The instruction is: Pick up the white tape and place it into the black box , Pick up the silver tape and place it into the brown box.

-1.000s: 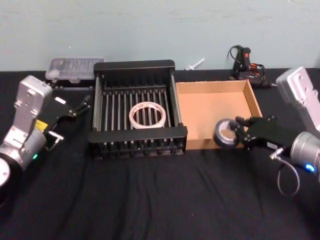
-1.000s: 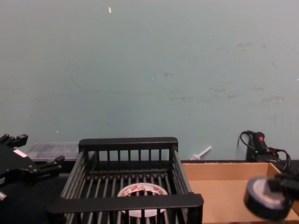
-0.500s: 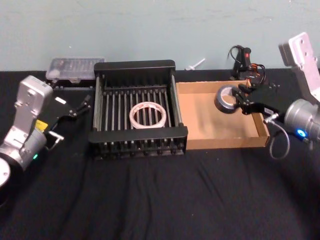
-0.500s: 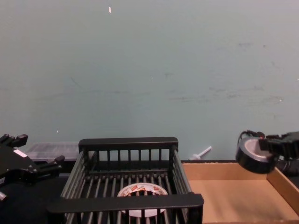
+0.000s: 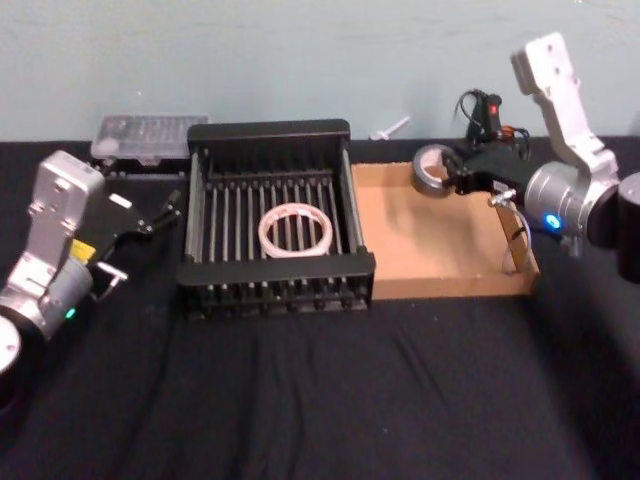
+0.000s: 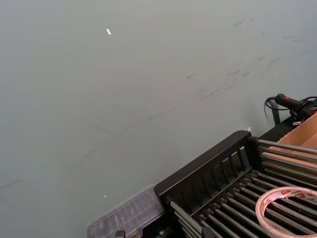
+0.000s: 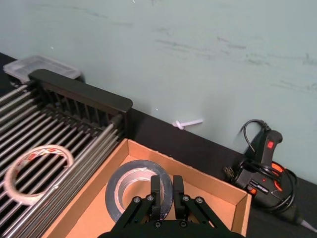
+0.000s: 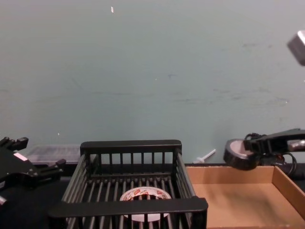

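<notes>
The silver tape hangs in the air over the brown box, with my right gripper shut on its rim. In the right wrist view the fingers pinch the roll's wall above the cardboard floor. From the chest view the roll floats above the box's rear wall. The white tape lies flat on the floor of the black box. My left gripper rests open left of the crate.
A clear plastic case sits behind the crate at the back left. A black and red glue gun with cables lies behind the brown box, close to my right arm. A small white stick lies by the wall.
My right gripper has carried the silver tape from the box's front right, up and back, and to the left. The left arm has stayed still.
</notes>
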`<state>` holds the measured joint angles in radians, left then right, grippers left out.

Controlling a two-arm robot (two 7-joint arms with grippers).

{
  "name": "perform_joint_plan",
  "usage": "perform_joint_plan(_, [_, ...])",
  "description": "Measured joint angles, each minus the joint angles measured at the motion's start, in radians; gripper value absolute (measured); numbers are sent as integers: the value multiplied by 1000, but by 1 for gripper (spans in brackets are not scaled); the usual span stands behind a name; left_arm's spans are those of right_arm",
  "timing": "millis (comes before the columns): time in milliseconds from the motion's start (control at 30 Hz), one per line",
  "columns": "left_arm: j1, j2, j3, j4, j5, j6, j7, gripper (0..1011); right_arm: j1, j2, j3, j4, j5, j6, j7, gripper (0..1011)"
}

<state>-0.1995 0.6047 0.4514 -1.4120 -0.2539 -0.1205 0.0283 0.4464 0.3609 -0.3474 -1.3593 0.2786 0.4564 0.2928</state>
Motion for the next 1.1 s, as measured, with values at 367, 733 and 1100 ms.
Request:
perform_joint_plan(367, [0,0,0,0,0,0,0,1001,68,-65,-19,161,-40,-3,0,151])
perform_joint_plan(733, [0,0,0,0,0,0,0,1001,79,-79,-20,197,-60,-6,5,151])
perform_joint_plan(1100, [0,0,0,0,0,0,0,1001,79,-78,-19,193,-57,-6,5,233])
